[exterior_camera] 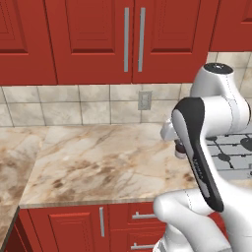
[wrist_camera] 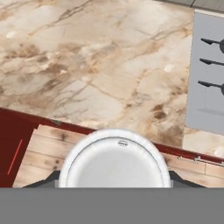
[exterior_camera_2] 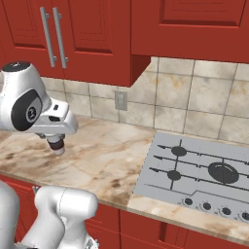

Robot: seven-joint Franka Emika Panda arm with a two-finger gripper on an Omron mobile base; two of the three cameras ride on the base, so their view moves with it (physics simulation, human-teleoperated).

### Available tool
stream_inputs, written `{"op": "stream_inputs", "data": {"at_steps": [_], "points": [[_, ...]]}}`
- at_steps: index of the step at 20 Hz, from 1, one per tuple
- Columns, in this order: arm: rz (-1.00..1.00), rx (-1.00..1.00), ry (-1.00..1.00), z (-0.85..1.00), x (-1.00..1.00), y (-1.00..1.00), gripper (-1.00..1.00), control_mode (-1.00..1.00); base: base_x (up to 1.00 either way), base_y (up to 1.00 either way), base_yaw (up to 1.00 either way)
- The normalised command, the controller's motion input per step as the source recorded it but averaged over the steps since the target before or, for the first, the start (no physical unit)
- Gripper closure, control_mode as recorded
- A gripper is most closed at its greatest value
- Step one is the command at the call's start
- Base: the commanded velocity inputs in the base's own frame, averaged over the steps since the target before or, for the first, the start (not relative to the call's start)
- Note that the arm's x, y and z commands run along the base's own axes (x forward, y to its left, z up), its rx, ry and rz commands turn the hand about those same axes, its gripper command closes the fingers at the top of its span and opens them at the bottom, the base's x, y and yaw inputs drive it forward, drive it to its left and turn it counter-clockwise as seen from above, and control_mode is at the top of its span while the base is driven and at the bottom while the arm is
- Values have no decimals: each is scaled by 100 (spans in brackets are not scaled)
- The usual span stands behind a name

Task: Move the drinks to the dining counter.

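White container (wrist_camera: 114, 159) sits clamped in end effector (exterior_camera_2: 57, 147) above worktop (exterior_camera_2: 102, 155).

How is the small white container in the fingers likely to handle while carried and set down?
The small white container looks short and rigid, so it is probably light and unlikely to flex between the fingers. Its round, smooth-looking body could slip or twist if the grip loosens. Seen from above it looks wide, so it should stand steadily; on its side it may roll.

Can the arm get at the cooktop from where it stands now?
Probably yes: only bare worktop lies between the gripper and the cooktop. But the gripper looks shut on the small white container, so it couldn't grasp anything there.
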Motion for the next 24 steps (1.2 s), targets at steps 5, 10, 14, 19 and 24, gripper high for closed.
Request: {"op": "stream_inputs", "data": {"at_steps": [5, 10, 14, 19, 24], "points": [[0, 0, 0, 0, -6, 0, 100, -100, 0, 0, 0], [0, 0, 0, 0, -2, 0, 100, 100, 0, 0, 0], [0, 0, 0, 0, 0, 0, 100, 100, -9, 0, 0], [0, 0, 0, 0, 0, 0, 100, 100, -29, 0, -11], [0, 0, 0, 0, 0, 0, 100, 100, -62, -4, -19]]}}
